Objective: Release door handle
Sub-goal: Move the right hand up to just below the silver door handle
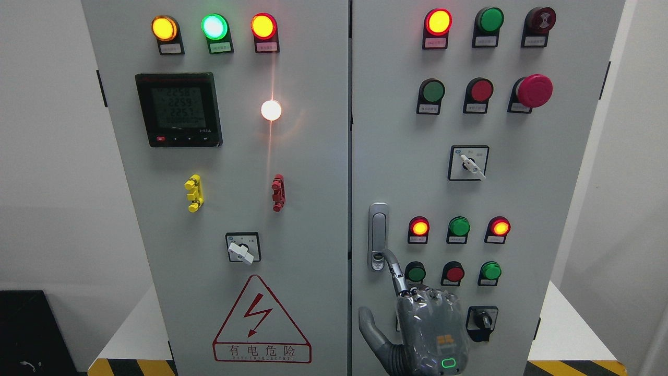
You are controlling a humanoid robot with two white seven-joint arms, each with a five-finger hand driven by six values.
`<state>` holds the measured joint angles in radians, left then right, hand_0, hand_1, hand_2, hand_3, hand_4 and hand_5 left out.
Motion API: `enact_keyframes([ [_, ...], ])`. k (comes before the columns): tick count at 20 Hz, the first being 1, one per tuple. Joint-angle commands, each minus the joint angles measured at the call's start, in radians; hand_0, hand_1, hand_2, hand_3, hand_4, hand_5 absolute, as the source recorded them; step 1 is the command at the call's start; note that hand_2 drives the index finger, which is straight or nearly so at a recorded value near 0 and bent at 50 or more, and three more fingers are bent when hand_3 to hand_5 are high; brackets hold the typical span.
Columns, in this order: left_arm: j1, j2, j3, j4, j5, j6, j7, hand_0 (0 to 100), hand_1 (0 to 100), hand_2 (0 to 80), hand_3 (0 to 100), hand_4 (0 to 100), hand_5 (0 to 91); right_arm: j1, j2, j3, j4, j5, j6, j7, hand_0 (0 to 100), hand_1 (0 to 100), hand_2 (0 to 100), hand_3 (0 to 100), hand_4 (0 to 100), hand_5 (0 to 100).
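The grey door handle [378, 236] is an upright metal lever with a lock at its lower end, set at the left edge of the cabinet's right door [522, 198]. My right hand [396, 292] rises from the bottom edge just below it, its back towards me. The index finger [392, 265] is stretched up and its tip touches the handle's lower end beside the lock. The thumb [369, 324] is spread out to the left. The other fingers bend away behind the knuckles and hold nothing. The handle lies flat in its recess, and the door looks closed.
Lit and unlit round lamps, push buttons, a red mushroom stop button [533, 91] and rotary switches [481, 319] cover the right door around the hand. The left door [313, 209] carries a meter [178, 109], a selector switch [241, 250] and a red hazard triangle [261, 324].
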<state>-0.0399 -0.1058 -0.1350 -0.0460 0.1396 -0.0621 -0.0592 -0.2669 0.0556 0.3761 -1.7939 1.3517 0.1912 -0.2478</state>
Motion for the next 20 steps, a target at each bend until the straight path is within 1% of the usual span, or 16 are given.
enact_keyframes([
  [1, 0.000, 0.000, 0.000, 0.000, 0.000, -0.001, -0.001, 12, 56, 0.0, 0, 0, 0.0, -0.002, 0.012, 0.007, 0.028, 0.007, 0.001, 0.001, 40, 39, 13, 100, 100, 100],
  [12, 0.000, 0.000, 0.000, 0.000, 0.000, -0.001, -0.001, 12, 56, 0.0, 0, 0, 0.0, -0.005, 0.015, 0.018, 0.074, 0.018, 0.002, -0.001, 39, 38, 12, 100, 100, 100],
  [17, 0.000, 0.000, 0.000, 0.000, 0.000, -0.001, -0.001, 12, 56, 0.0, 0, 0, 0.0, -0.025, 0.029, 0.017, 0.080, 0.020, 0.014, -0.002, 39, 37, 11, 100, 100, 100],
  [20, 0.000, 0.000, 0.000, 0.000, 0.000, -0.001, -0.001, 12, 56, 0.0, 0, 0, 0.0, -0.025, 0.030, 0.017, 0.082, 0.033, 0.024, -0.002, 40, 36, 11, 100, 100, 100],
])
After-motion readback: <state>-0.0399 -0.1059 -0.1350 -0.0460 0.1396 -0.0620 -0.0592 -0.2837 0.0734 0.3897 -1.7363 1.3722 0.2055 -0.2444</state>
